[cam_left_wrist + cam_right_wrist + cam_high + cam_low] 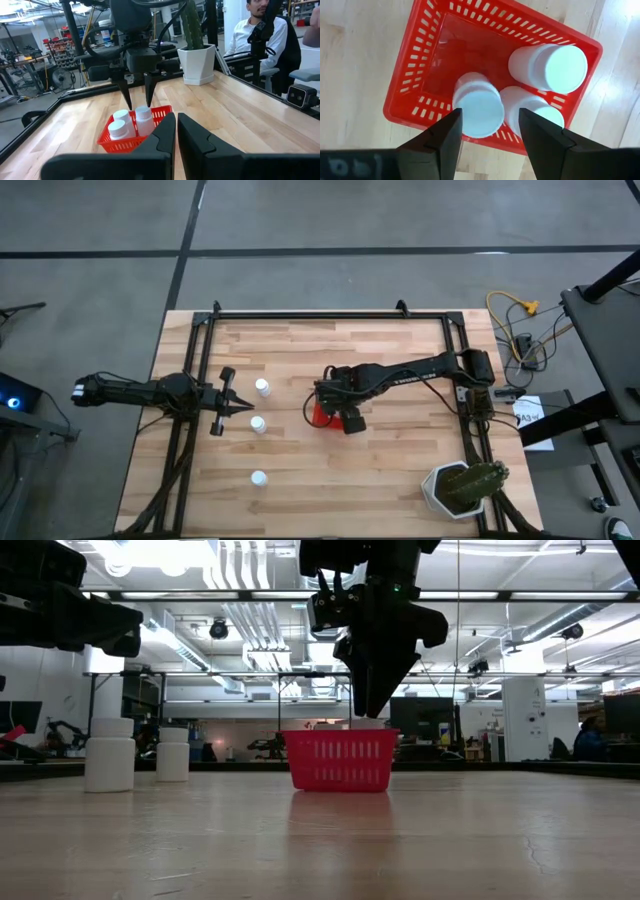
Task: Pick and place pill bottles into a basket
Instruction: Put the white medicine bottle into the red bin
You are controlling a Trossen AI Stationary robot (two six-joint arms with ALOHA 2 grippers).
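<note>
One pill bottle — below right claw tips

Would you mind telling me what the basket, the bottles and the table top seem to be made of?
Basket: probably moulded plastic, glossy bright red, with even rows of slots through its walls.
Bottles: likely plastic, smooth opaque white with a soft sheen, round caps the same white.
Table top: looks like wood, pale planks with visible grain and joints, a light satin finish.

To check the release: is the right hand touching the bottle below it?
Apart. The right wrist view shows the right hand open, a gap on the right side of the bottle.
</note>
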